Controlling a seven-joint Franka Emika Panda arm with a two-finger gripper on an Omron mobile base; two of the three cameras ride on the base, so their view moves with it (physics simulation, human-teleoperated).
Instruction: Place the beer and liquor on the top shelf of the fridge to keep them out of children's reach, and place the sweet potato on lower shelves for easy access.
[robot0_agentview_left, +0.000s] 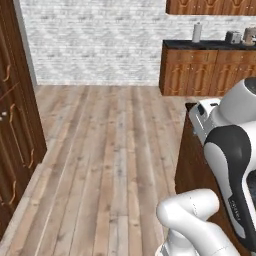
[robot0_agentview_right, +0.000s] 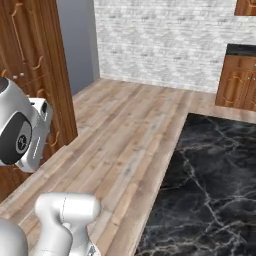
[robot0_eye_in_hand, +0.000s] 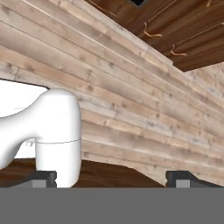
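The beer, the liquor, the sweet potato, the fridge and its top shelf are out of view. In the hand view my gripper is open, its two dark fingertips set wide apart with nothing between them. It looks across wooden floor planks toward brown cabinet doors. The white arm is folded close over the base, at the right of the left base view and at the left of the right base view.
A black marble counter lies to my right, its brown side beside the arm. Tall brown cabinet doors stand on the left. Far cabinets carry a white canister. Open wooden floor stretches ahead.
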